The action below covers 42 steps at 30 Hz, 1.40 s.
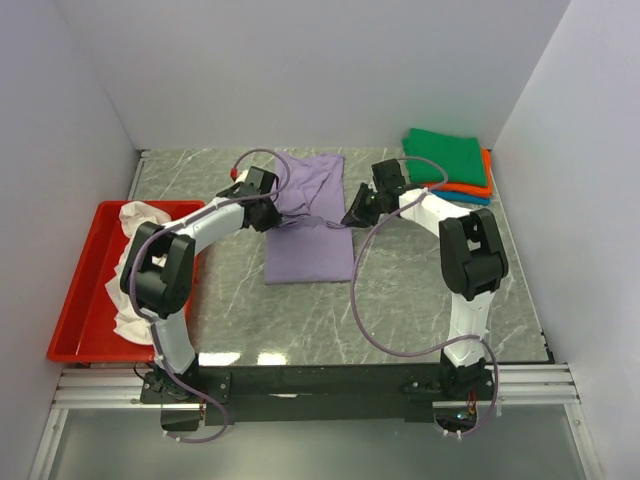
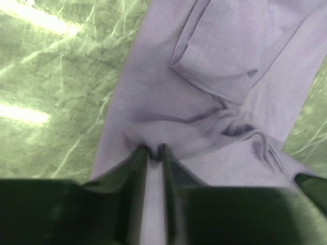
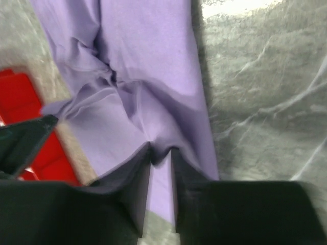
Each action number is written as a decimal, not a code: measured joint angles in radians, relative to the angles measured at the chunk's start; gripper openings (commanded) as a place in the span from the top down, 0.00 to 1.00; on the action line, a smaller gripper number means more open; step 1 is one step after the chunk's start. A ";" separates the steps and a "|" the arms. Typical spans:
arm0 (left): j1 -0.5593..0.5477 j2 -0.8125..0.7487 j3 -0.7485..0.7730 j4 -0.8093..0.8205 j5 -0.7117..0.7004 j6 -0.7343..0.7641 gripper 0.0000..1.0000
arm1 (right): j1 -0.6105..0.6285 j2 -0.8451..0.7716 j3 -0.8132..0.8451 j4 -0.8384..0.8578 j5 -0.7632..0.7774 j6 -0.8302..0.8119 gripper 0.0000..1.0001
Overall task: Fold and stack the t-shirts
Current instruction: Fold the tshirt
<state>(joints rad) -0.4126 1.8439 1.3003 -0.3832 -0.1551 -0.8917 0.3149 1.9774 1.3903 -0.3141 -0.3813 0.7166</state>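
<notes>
The left pincer and the right pincer each pinch a side edge of the lavender t-shirt, which stretches between them on the grey marbled table; plain white walls enclose it; beyond the right pincer, the green t-shirt tops a folded stack; outward of the left pincer, the white t-shirt lies in the red tray.

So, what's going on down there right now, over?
Left pincer and right pincer shut on lavender shirt, centre. Folded stack far right. Nothing in the way.
</notes>
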 measured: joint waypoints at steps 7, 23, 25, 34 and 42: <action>0.016 -0.013 0.003 0.003 0.000 0.038 0.12 | -0.011 0.005 0.006 -0.015 0.012 -0.038 0.53; -0.104 -0.249 -0.303 0.183 0.080 -0.043 0.81 | 0.180 -0.212 -0.254 0.051 0.124 -0.042 0.60; -0.123 -0.229 -0.335 0.206 0.093 -0.055 0.82 | 0.206 -0.202 -0.268 0.056 0.135 -0.042 0.61; -0.188 -0.159 -0.435 0.288 0.103 -0.101 0.94 | 0.211 -0.169 -0.357 0.116 0.178 -0.029 0.64; -0.266 -0.201 -0.523 0.387 0.055 -0.158 0.96 | 0.211 -0.255 -0.521 0.276 0.175 -0.003 0.65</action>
<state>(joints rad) -0.6788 1.6424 0.7776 0.0040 -0.1005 -1.0492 0.5259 1.7226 0.8692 -0.0383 -0.2066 0.7139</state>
